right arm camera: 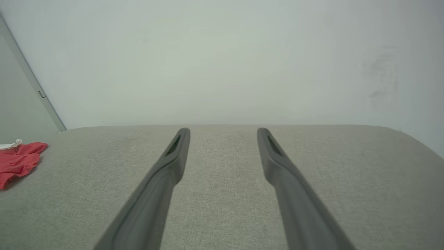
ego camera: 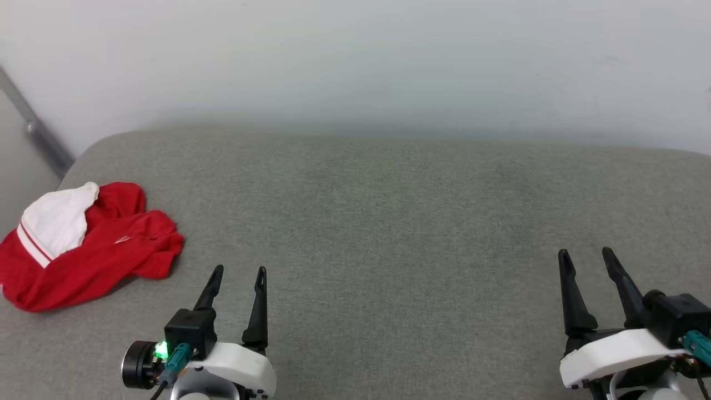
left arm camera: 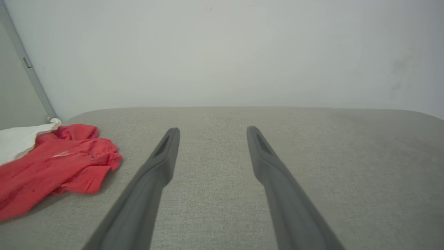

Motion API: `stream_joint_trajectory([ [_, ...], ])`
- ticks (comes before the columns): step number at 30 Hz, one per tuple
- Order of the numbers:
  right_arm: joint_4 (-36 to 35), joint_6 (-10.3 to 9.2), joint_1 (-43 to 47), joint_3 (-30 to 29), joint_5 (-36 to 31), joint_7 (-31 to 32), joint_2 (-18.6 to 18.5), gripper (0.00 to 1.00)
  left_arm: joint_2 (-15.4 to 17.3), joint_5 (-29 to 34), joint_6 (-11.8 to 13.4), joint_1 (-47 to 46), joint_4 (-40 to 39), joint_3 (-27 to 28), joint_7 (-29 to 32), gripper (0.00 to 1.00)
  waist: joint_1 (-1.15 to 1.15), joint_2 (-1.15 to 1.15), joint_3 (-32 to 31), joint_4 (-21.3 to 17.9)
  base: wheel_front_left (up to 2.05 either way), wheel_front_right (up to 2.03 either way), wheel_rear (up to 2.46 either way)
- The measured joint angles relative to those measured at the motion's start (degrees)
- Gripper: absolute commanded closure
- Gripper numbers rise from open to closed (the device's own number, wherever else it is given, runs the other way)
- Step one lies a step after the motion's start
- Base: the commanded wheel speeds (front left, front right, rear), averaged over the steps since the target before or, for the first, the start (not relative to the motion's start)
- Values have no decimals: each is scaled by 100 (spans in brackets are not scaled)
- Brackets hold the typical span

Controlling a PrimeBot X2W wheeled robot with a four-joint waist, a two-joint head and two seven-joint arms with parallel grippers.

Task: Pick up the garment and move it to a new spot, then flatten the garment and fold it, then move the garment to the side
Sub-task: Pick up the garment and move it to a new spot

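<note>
Against a plain white wall (ego camera: 355, 55) stood the grey fabric surface (ego camera: 389, 222). Crumpled at its left edge lay the garment (ego camera: 111, 250). Over its near edge the left gripper (ego camera: 240, 269) and right gripper (ego camera: 585, 251) hung with fingers apart, empty.

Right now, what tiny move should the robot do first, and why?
Probably swing the left fingers leftward to the crumpled red garment. They stand open and empty, and the garment lies heaped near the gray cushion's left edge, far from the right fingers.
</note>
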Motion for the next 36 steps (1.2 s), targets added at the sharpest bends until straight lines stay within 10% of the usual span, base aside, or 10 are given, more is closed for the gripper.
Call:
stream_joint_trajectory([
  [27,-235,0,5,480,44,51,5,0,153,-88,154,-43,-27,348,-9,0,0,0,2,2477,0,0,0],
  [36,-211,0,-71,576,-40,109,8,0,157,-93,200,31,-147,413,-9,0,0,0,59,2607,0,0,0],
])
